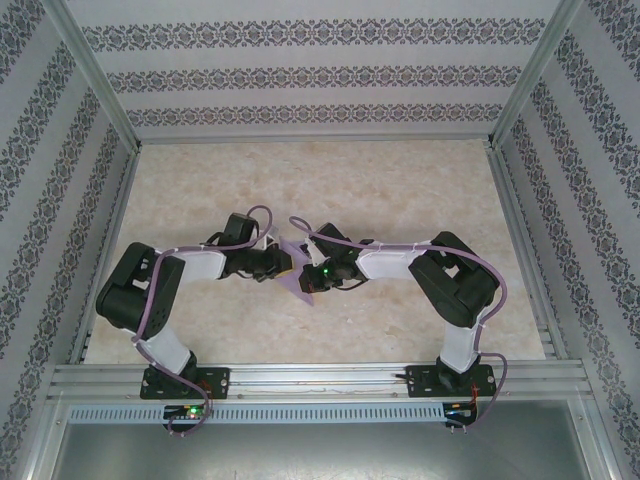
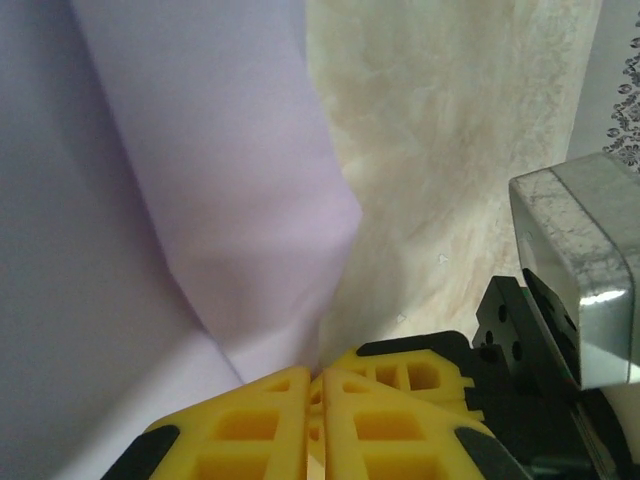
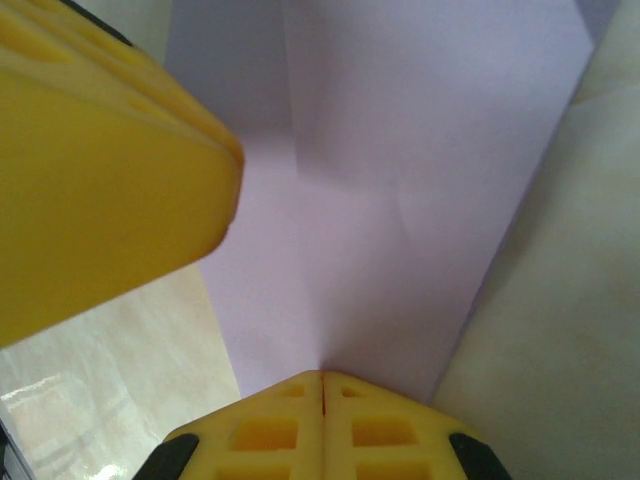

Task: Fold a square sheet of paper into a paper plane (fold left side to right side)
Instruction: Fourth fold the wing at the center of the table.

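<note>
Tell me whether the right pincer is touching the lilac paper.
Touching. In the right wrist view the right pincer is shut, and the lilac paper runs straight into the closed seam at its tip, with no gap.

Showed in the top view as a small lilac shape at mid-frame, the square sheet of paper [image 1: 298, 272], creased and narrowing to a point toward the lower edge. Filled the left half of the left wrist view as the same sheet of paper [image 2: 200, 200], matte and unmarked, one layer bulging rightward over another. Spread across the upper centre of the right wrist view [image 3: 400, 200] in overlapping folded layers. Was pinched at bottom centre by the right end effector [image 3: 322, 385].
</note>
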You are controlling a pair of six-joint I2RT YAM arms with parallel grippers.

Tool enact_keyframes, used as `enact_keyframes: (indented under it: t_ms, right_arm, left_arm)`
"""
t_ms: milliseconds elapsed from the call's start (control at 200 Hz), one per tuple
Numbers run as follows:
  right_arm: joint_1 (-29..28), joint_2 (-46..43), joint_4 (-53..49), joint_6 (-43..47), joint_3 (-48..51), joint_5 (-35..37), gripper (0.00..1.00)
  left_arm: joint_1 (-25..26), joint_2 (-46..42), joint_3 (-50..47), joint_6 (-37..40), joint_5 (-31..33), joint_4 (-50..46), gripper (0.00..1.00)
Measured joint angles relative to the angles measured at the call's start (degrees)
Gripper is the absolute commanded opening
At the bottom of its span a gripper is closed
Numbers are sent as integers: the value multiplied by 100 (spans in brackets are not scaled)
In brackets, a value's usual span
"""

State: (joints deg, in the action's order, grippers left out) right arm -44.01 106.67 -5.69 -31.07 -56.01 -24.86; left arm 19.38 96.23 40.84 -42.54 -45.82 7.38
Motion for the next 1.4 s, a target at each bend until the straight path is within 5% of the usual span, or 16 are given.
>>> enact_keyframes:
  t_ms: [1399]
  right_arm:
    - [-48,162,-669,24,-422,107,0]
  left_arm:
    - [0,979,1034,684,485,-710,11]
